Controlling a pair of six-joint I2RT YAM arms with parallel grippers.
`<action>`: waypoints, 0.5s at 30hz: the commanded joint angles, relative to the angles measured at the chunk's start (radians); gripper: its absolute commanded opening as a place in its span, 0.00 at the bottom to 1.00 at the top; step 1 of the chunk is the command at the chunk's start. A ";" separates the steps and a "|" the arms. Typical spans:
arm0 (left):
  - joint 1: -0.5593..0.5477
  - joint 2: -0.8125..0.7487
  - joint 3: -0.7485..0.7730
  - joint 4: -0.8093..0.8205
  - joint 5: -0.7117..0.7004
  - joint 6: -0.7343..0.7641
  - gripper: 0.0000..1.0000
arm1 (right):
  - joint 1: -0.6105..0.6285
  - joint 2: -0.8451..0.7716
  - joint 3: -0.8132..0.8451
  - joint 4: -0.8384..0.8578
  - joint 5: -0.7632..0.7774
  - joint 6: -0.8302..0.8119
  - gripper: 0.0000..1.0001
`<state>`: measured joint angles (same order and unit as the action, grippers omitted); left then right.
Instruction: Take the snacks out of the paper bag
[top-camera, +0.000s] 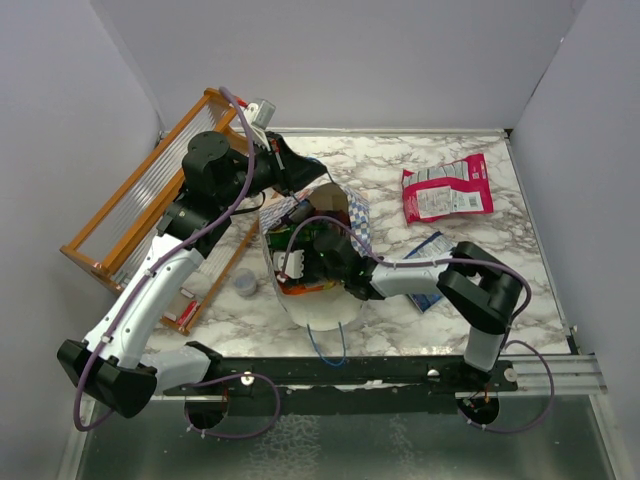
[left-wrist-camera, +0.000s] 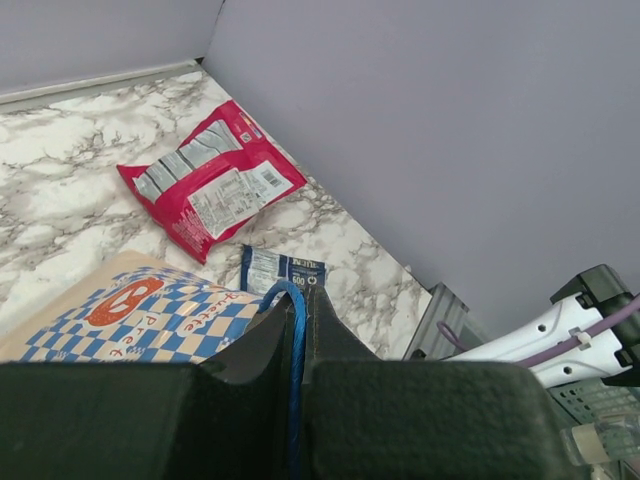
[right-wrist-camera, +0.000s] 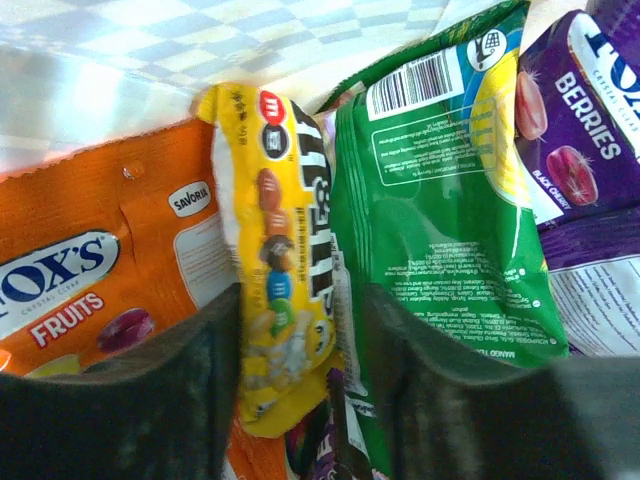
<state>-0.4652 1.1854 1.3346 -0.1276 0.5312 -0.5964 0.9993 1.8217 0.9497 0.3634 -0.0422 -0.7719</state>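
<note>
Room: inside the paper bag (top-camera: 358, 222), centre of the top view; orange wrapper (right-wrist-camera: 90, 260) crowds frame left, green wrapper (right-wrist-camera: 440, 220) frame right, bag wall along the top.
Right gripper (right-wrist-camera: 300, 300): mine, partly open, astride the yellow bar (right-wrist-camera: 280, 230).
Left gripper (left-wrist-camera: 300, 320): clamped on the blue string handle (left-wrist-camera: 296, 295).

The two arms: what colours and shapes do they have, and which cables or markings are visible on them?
Both arms have white tubular links with bulky black joint housings: the left arm, the right arm. A thin purple cable runs along each and loops down at the base. The fingers are dark, blocky, matt pads with a rough surface. I see no markings.
</note>
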 joint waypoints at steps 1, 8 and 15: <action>0.000 -0.020 0.041 0.027 0.007 0.007 0.00 | -0.017 0.030 0.019 0.038 0.013 0.000 0.39; 0.000 -0.020 0.026 0.027 0.007 0.013 0.00 | -0.016 -0.093 -0.033 -0.012 -0.001 0.015 0.15; 0.001 -0.020 0.024 0.023 0.000 0.027 0.00 | -0.016 -0.295 -0.065 -0.127 -0.023 0.052 0.12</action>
<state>-0.4652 1.1854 1.3350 -0.1364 0.5308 -0.5877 0.9924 1.6539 0.9005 0.2832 -0.0437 -0.7559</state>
